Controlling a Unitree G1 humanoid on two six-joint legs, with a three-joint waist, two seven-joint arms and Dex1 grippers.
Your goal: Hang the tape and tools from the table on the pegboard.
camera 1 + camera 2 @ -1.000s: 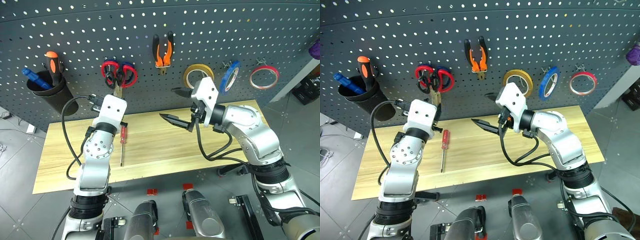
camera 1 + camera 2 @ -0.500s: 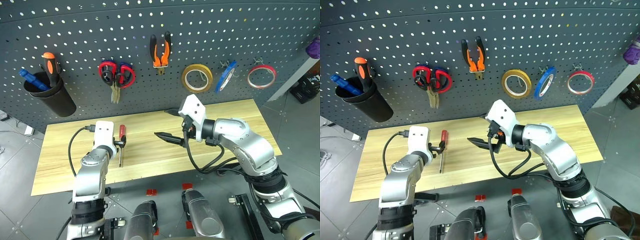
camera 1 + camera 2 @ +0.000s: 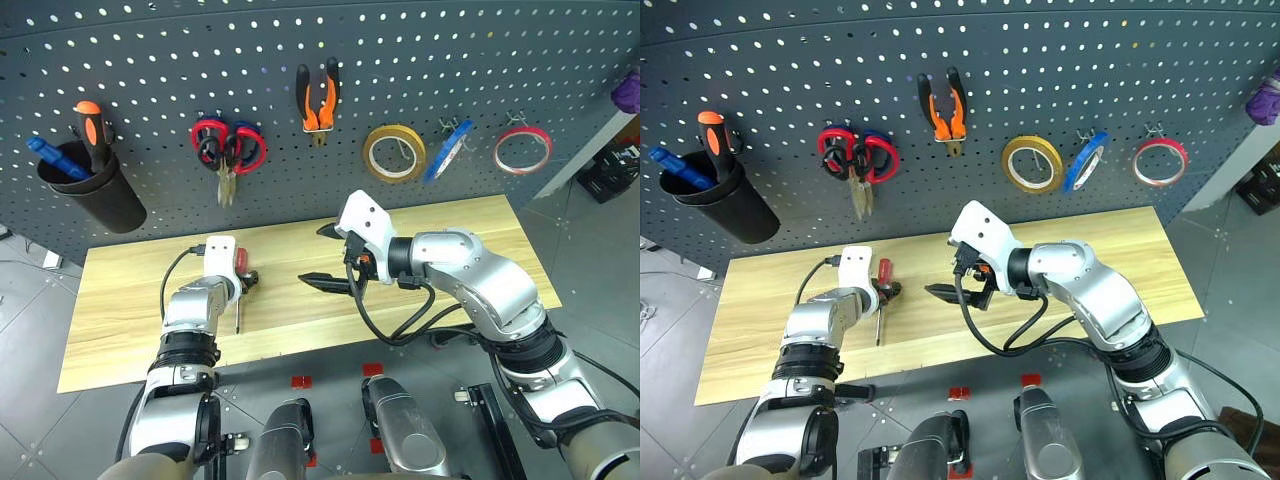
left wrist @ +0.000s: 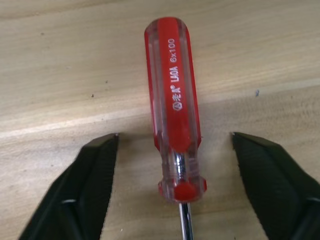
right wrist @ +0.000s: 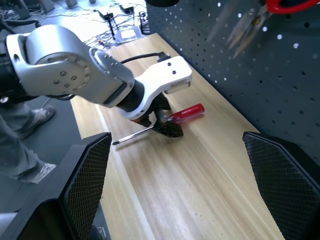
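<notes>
The slim red-handled screwdriver [image 4: 175, 107] lies flat on my light wood worktop [image 3: 130, 290], handle toward the dark grey pegboard with holes [image 3: 150, 110]. My left gripper [image 4: 175, 192] is low over it, its two black fingers [image 4: 87, 190] spread wide, one on each side of the handle, not touching it. My right gripper [image 3: 322, 256] hangs above the worktop at the screwdriver's 3 o'clock, spread wide and holding nothing. The orange-and-black pliers [image 3: 320, 100] hang on the pegboard at the screwdriver's 1 o'clock.
</notes>
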